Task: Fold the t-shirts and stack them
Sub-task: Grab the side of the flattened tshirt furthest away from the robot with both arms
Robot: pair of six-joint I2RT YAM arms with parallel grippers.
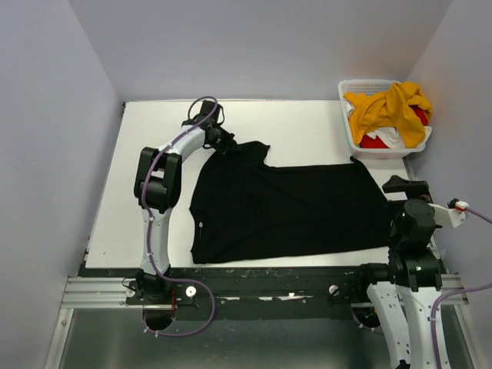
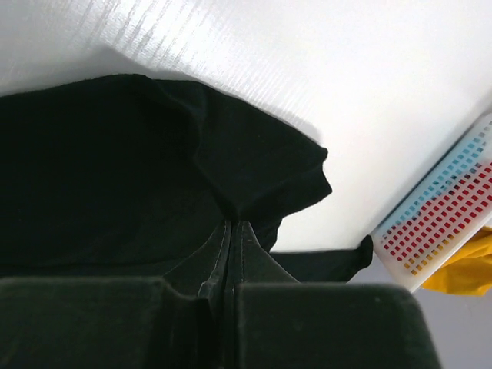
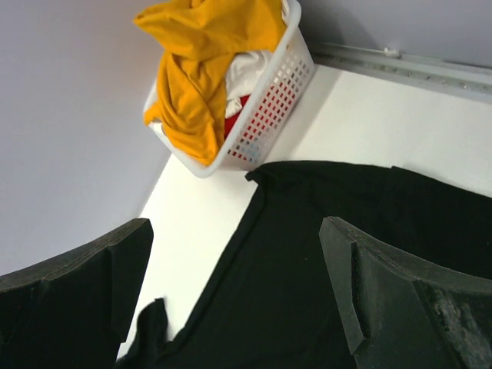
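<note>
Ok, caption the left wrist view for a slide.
Left gripper shut on a fold of the black t-shirt, basket beyond.

- The black t-shirt is cut off by the left edge of the left wrist view, and its near part is hidden behind the left gripper.
- Only a corner of the basket is shown there; the rest is cut off at the right edge.
- The red t-shirt and white t-shirt are largely covered by the yellow t-shirt.
- The right gripper is cut off at the bottom edge of its own view.
</note>
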